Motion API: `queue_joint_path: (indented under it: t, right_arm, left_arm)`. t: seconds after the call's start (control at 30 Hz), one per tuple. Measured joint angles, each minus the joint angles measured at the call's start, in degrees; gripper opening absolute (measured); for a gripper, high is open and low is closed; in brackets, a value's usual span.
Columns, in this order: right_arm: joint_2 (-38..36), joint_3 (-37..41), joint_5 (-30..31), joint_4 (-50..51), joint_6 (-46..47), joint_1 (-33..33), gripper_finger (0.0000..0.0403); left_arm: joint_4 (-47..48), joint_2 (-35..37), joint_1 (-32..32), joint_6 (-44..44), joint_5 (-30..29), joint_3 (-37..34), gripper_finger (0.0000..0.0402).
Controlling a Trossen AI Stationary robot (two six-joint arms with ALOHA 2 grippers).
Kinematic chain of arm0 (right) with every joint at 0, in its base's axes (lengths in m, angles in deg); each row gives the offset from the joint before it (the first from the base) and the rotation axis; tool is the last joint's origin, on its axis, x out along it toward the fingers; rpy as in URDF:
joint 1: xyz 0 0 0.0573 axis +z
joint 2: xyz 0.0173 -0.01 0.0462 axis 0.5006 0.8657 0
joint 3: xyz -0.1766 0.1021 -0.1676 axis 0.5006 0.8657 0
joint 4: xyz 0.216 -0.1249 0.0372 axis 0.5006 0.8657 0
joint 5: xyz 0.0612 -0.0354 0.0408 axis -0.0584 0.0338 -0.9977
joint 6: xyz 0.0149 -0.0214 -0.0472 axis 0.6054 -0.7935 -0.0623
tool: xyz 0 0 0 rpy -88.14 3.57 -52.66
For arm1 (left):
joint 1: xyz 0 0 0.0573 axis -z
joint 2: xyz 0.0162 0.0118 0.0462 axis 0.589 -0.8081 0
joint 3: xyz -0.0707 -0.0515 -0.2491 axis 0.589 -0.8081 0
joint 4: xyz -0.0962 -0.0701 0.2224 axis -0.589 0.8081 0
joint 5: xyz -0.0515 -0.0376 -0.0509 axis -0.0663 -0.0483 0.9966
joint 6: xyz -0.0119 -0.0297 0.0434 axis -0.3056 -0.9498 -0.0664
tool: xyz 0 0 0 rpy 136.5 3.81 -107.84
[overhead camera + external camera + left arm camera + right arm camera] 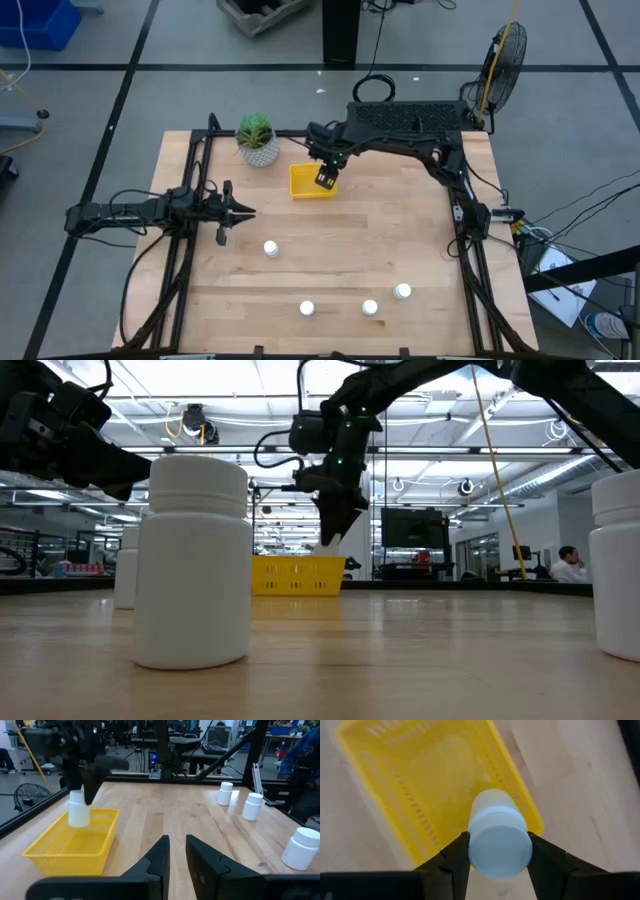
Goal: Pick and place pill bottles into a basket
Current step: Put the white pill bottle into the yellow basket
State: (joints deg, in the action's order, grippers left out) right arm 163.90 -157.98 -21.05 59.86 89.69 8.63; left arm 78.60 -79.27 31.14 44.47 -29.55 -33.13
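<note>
right hand point(497, 851) grips 1 pill bottle point(498, 838) over basket point(313, 181) | 4 bottles point(270, 248) on table | left hand point(243, 212) open

No text, label, brand, number or sign can be read in any view. The small white cylindrical plastic pill bottles point(193, 558) show plain sides, and the shallow yellow perforated plastic basket point(395, 780) bears no markings.

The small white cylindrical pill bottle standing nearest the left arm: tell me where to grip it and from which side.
Grip the small white cylindrical pill bottle across its round body just below the cap, coming straight down from above. It stands upright on the bare wooden table, apart from the other bottles, so the left pincer, probably the better placed, has room on either side.
</note>
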Motion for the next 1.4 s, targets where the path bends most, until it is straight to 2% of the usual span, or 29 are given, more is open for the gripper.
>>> queue_joint_path:
  t: [0.23, 0.43, 0.73, 1.07, 1.4]
  right_arm:
    - [1.1, -0.02, -0.1, -0.81, -2.23, 0.0, 0.0149]
    - [1.62, -0.02, -0.09, -0.44, -2.81, 0.0, 0.0171]
    - [2.0, 0.0, -0.37, -1.08, -5.27, 0.0, 0.016]
    - [2.0, 0.0, -1.8, -1.66, -5.91, 0.07, 0.0205]
    - [2.0, 0.0, -1.69, -2.45, -6.67, 0.17, 0.0216]
  left_arm:
    - [-0.04, 0.0, 0.0, -1.89, 0.04, 0.0, 0.0065]
    - [-0.04, 0.0, 0.0, -1.34, 0.44, 0.0, 0.0065]
    - [-0.2, 0.0, 0.0, -1.03, 0.56, 0.0, 0.0065]
    - [-1.33, 0.0, 0.0, -1.52, 0.59, 0.0, 0.0065]
    - [-1.39, 0.0, 0.0, -1.52, 0.59, 0.0, 0.0065]
